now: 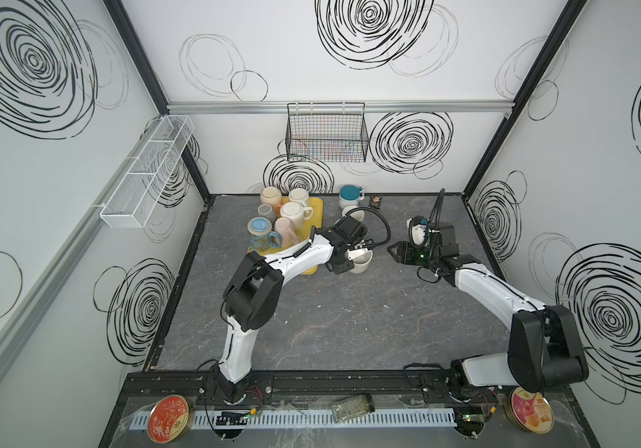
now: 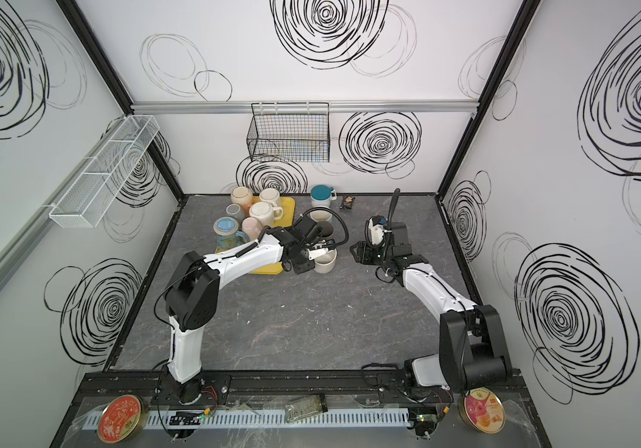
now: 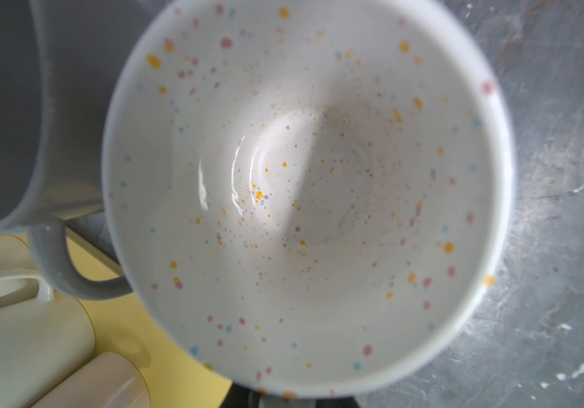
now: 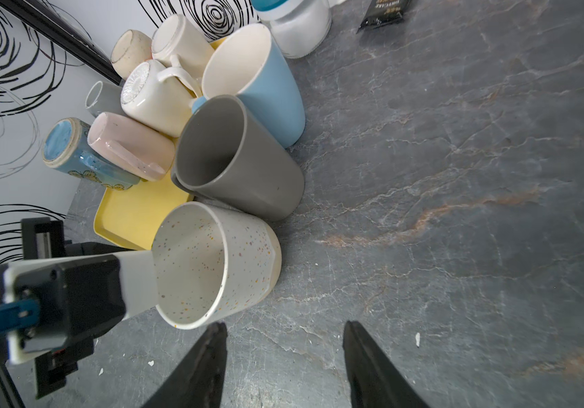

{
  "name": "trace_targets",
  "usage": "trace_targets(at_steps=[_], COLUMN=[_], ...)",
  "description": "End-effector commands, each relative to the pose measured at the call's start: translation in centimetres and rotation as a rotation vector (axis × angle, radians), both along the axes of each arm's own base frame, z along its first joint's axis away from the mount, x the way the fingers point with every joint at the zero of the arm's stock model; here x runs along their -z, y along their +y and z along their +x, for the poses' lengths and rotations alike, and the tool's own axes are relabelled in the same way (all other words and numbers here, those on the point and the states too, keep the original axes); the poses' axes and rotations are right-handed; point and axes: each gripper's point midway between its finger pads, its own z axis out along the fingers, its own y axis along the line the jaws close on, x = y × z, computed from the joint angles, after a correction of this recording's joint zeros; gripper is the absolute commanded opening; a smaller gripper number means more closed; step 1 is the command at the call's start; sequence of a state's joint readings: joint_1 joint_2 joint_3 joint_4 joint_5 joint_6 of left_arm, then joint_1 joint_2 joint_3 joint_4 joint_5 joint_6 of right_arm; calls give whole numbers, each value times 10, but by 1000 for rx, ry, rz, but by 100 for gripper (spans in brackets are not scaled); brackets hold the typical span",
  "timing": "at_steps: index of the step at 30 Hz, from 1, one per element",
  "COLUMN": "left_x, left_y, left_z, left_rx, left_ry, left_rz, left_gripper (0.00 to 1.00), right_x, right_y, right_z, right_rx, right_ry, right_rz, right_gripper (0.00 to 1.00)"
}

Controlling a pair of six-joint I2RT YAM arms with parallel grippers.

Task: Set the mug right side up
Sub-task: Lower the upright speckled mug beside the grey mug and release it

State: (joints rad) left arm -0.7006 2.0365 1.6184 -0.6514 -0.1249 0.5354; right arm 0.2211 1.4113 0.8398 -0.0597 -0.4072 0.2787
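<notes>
A white mug [image 4: 220, 261] with coloured speckles is upright, mouth up, its base down at the grey table just off the yellow tray's near corner. It also shows in both top views [image 1: 362, 265] [image 2: 326, 264], and its inside fills the left wrist view [image 3: 301, 194]. My left gripper [image 1: 354, 256] [image 2: 317, 254] [image 4: 149, 272] is shut on the mug by its handle, with both black fingers outside the mug. My right gripper [image 1: 390, 250] [image 2: 354, 250] [image 4: 283, 328] hangs open to the right of the mug, holding nothing.
The yellow tray [image 1: 313, 205] carries several upside-down mugs. A grey mug [image 4: 248, 169] and a blue mug [image 4: 269, 88] stand upright right behind the speckled one. A teal-lidded white jar [image 1: 350, 196] and a dark packet [image 1: 376, 201] sit by the back wall.
</notes>
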Motion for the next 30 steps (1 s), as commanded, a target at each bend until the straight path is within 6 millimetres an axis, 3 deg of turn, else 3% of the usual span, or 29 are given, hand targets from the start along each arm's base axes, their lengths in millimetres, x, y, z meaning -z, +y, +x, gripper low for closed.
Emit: trace_targets(at_steps=[1, 3, 9, 12, 18, 24, 30], left_x=[-24, -23, -28, -33, -46, -69, -106], left_y=[-7, -6, -4, -5, -7, -2, 23], left_z=[24, 26, 31, 34, 35, 32, 25], left_rx=[-5, -15, -33, -39, -48, -64, -127], left_ry=[-99, -106, -135, -149, -170, -194, -233], left_rz=[-14, -4, 5, -5, -36, -80, -209], left_gripper=[0, 0, 28, 36, 45, 48, 49], right_x=[-8, -4, 1, 0, -8, -17, -32], right_y=[9, 10, 13, 12, 9, 12, 36], right_z=[10, 12, 12, 11, 11, 10, 10], right_rx=[-43, -55, -69, -63, -48, -45, -90], right_ry=[-26, -6, 21, 14, -6, -29, -99], right_rz=[28, 24, 27, 24, 6, -22, -101], right_gripper=[56, 56, 55, 55, 55, 54, 54])
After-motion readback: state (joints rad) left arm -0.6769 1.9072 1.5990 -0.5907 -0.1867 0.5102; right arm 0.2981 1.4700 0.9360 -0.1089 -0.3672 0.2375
